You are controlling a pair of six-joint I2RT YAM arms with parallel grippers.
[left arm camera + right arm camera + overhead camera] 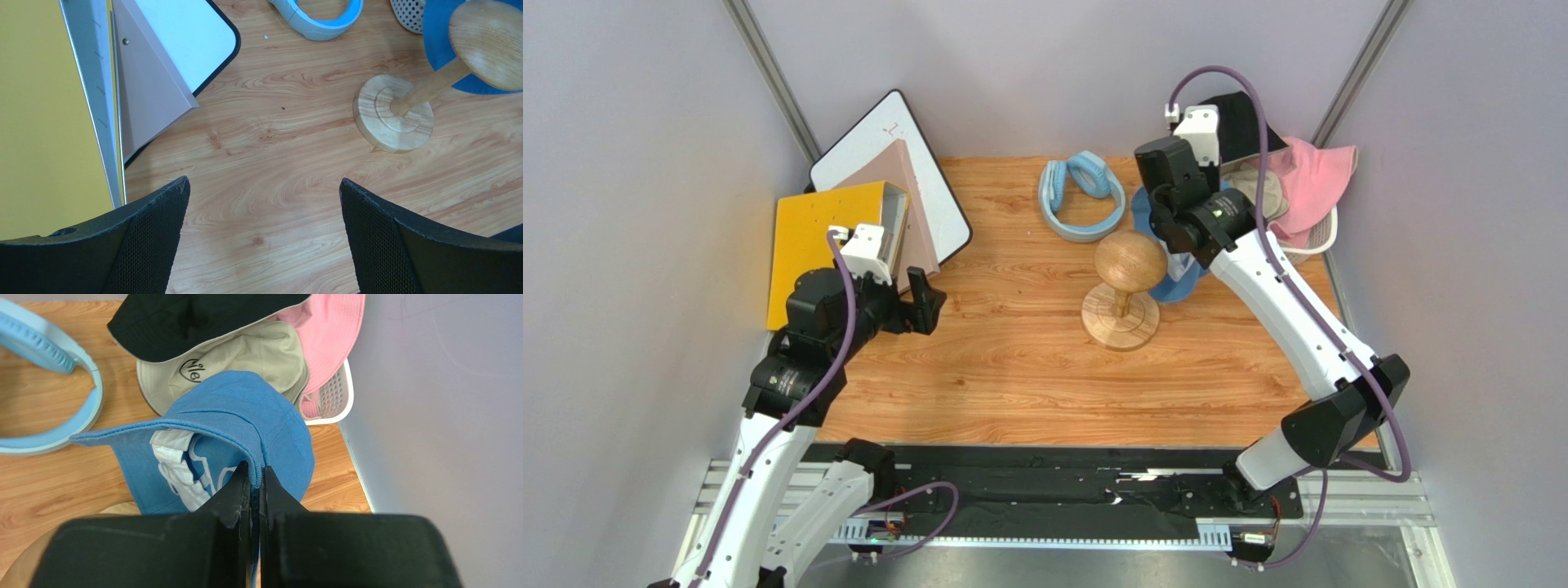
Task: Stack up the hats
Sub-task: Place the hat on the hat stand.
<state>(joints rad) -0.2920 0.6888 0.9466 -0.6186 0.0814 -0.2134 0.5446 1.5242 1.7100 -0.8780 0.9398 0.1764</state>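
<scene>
Pinching the blue hat [245,410] by its edge: right gripper [256,478], jaws clamped on the fabric, just beside the wooden stand [1124,288]. Black hat [184,318], beige hat [264,355], pink hat [331,337]: heaped together on white basket [336,401]. Left gripper [263,184]: jaws wide apart, above the wooden table [276,122].

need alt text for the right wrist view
The right gripper has its jaws shut on the edge of a blue hat. Behind it a black hat, beige hat and pink hat lie piled on a white basket by a grey wall; a light blue ring lies left.
</scene>
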